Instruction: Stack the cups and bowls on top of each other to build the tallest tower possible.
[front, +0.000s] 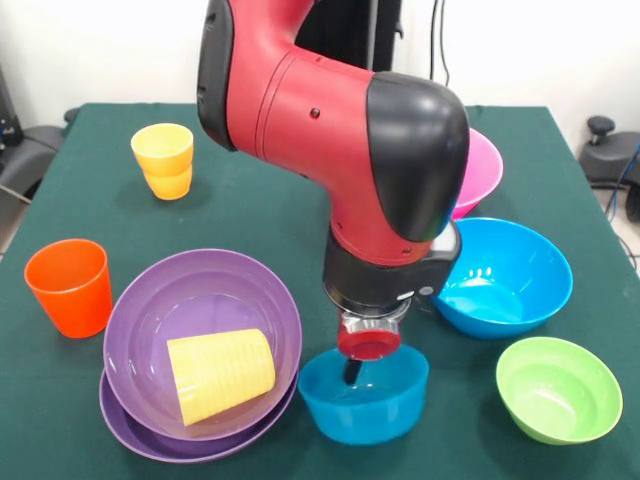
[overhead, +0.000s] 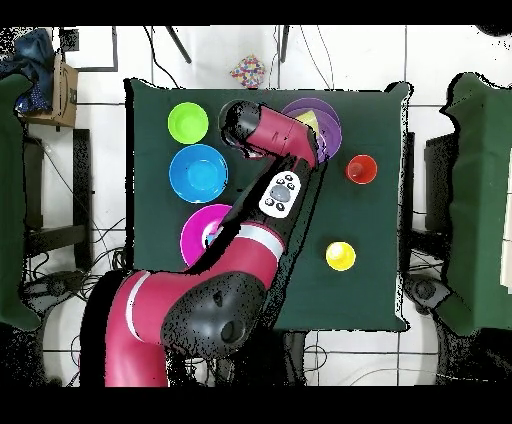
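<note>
The small blue bowl (front: 363, 396) sits at the bottom centre of the front view, and the gripper (front: 352, 372) reaches down into its mouth, perhaps to take its rim; I cannot tell how wide it stands, since the wrist hides it. Just left, the ribbed cup (front: 220, 374) lies on its side inside the two nested purple bowls (front: 200, 340), a real stack, though the tipped cup adds no height. The orange cup (front: 70, 287) stands upright at the left edge. Two amber cups (front: 164, 160), one in the other, stand at upper left. On the right, the big blue bowl (front: 505, 275), green bowl (front: 558, 388) and the pink bowl (front: 478, 172) behind the arm (front: 330, 120) sit upright and separate, so the tower looks barely begun.
</note>
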